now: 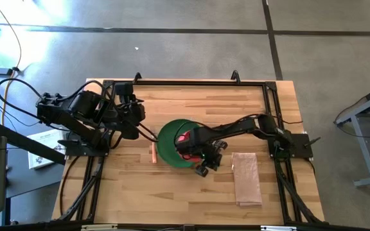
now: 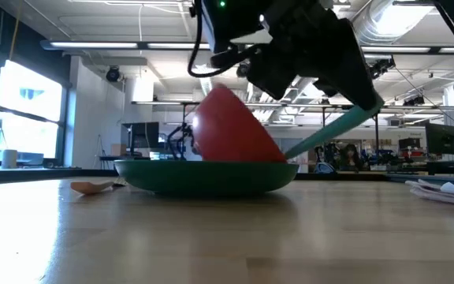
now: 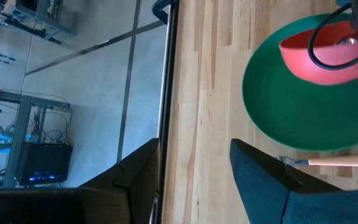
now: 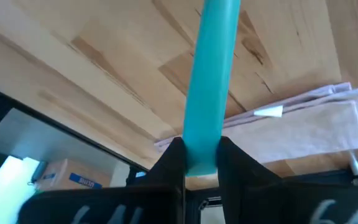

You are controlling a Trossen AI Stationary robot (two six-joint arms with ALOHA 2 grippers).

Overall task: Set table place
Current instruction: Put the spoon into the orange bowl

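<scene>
Gripping a teal spoon handle point(image 4: 211, 81) between its two fingers, the right gripper point(image 1: 205, 156) hangs over the near-right edge of a green plate point(image 1: 167, 146) at the middle of the wooden table point(image 1: 185, 186). The handle slants down toward the plate in the low view. A red bowl point(image 2: 231, 130) sits tilted on the plate, its rim lifted on one side. An orange-handled fork point(image 1: 153, 153) lies on the table just left of the plate. A folded beige napkin point(image 1: 246, 179) lies to the right, apart from the plate. The left gripper point(image 3: 194, 177) waits near the table's left side with its fingers spread apart, holding nothing.
</scene>
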